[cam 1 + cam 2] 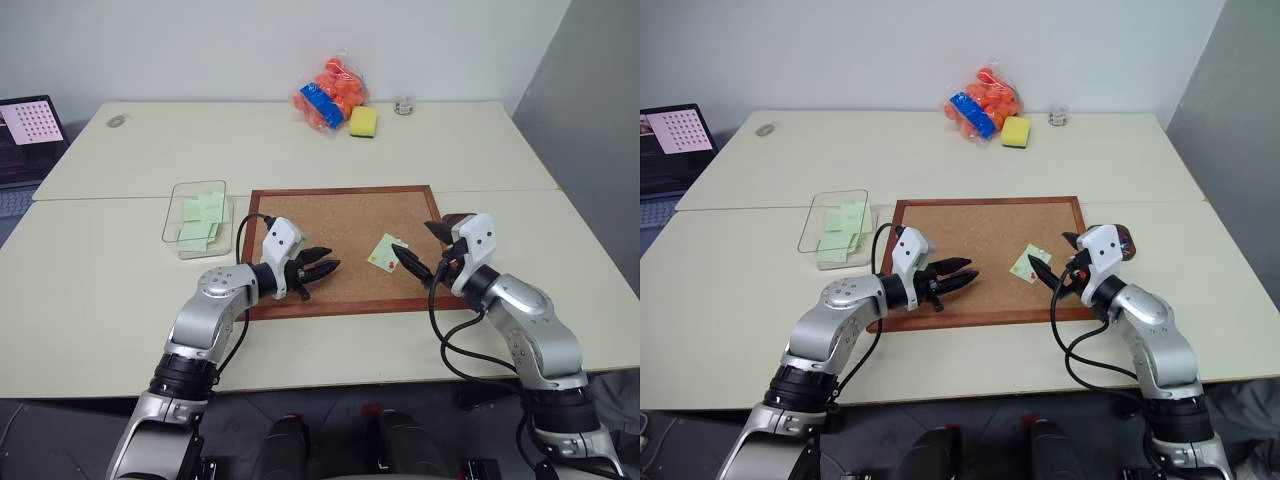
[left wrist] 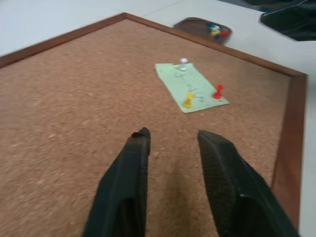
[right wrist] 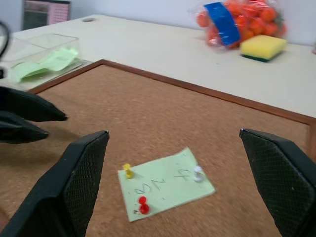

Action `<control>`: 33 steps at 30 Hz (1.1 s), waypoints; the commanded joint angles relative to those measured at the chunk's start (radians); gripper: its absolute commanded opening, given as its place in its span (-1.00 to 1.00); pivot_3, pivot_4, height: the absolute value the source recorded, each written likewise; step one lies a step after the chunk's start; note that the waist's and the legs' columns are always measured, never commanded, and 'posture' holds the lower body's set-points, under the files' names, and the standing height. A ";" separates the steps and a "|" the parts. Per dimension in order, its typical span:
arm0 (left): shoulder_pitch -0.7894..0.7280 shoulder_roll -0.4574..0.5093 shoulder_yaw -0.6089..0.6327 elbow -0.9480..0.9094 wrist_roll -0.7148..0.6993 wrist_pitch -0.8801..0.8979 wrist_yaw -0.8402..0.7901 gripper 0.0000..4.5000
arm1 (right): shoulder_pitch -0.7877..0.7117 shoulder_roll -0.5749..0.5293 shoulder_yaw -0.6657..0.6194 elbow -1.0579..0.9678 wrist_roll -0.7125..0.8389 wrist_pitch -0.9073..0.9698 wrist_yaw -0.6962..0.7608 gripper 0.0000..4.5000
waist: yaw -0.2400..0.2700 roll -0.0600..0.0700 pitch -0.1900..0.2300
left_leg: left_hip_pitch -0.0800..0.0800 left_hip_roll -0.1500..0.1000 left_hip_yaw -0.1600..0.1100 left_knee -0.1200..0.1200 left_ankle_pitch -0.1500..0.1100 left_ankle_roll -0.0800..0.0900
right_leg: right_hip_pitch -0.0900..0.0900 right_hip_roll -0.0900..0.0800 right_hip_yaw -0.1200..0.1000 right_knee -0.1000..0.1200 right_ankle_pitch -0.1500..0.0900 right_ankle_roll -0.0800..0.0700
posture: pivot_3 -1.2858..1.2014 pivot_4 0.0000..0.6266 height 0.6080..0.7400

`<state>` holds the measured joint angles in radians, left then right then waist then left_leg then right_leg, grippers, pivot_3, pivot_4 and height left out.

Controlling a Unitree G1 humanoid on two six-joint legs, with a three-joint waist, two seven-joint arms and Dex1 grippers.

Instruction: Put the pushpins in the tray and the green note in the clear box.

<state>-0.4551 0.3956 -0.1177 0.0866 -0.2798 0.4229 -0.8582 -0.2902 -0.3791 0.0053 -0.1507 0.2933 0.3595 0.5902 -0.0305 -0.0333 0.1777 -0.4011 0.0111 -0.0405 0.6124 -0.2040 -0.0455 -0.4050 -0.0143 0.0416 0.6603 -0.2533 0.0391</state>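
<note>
Hovering over the corkboard point(image 1: 340, 215), the right gripper point(image 3: 173, 148) holds its two black fingers spread wide with nothing between them, just beside the green note point(image 3: 165, 184). The note lies flat on the cork, pinned by a yellow pushpin point(image 3: 128, 170), a red pushpin point(image 3: 143, 204) and a white pushpin point(image 3: 198, 173). The left gripper point(image 2: 170, 140), over the board's near left part, has its fingers narrowly parted and empty. A brown tray point(image 2: 203, 28) beyond the board's right edge holds coloured pins. The clear box point(image 1: 199, 217) left of the board contains green notes.
</note>
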 commanded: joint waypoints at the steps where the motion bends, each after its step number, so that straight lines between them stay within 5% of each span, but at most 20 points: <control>1: -0.048 -0.009 -0.013 0.031 -0.007 -0.044 -0.049 -0.73 | -0.045 -0.013 0.018 0.055 -0.005 -0.060 0.064 1.00 | 0.000 0.000 0.000 | 0.000 0.000 0.000 0.000 0.000 0.000 | 0.000 0.000 0.000 0.000 0.000 0.000 | 0.03 -0.52 1.00; 5: -0.073 -0.016 -0.021 0.069 0.003 -0.067 -0.075 -0.99 | -0.078 -0.012 0.031 0.128 -0.018 -0.087 0.087 1.00 | 0.000 0.000 0.000 | 0.000 0.000 0.000 0.000 0.000 0.000 | 0.000 0.000 0.000 0.000 0.000 0.000 | 0.03 -0.52 1.00; 18: -0.052 -0.034 -0.144 0.291 0.178 -0.158 -0.056 -0.99 | -0.156 0.045 0.032 0.307 -0.056 -0.089 0.021 1.00 | 0.000 0.001 -0.001 | 0.001 0.000 0.000 0.000 0.000 0.000 | 0.000 0.000 0.001 0.001 0.002 -0.003 | 0.03 -0.52 1.00; 27: -0.039 -0.057 -0.118 0.255 0.146 -0.127 -0.049 -0.99 | -0.203 0.075 0.028 0.442 -0.091 -0.147 0.001 1.00 | -0.001 0.002 -0.002 | 0.002 -0.001 0.001 0.000 0.000 0.000 | 0.001 -0.001 0.001 0.002 0.001 -0.002 | 0.03 -0.52 1.00; 33: -0.027 -0.060 -0.110 0.217 0.137 -0.099 -0.052 -1.00 | -0.225 0.092 0.026 0.499 -0.096 -0.184 0.002 0.45 | -0.001 0.002 -0.002 | 0.001 -0.001 0.001 0.000 0.000 0.000 | 0.001 -0.001 0.001 0.002 0.002 -0.002 | 0.03 -0.52 1.00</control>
<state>-0.5196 0.3426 -0.1925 0.3020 -0.1439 0.2802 -0.8872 -0.4929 -0.2906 0.0426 0.3396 0.2044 0.2085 0.5894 -0.0314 -0.0314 0.1755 -0.3997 0.0104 -0.0399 0.6127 -0.2040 -0.0455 -0.4044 -0.0153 0.0425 0.6622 -0.2518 0.0366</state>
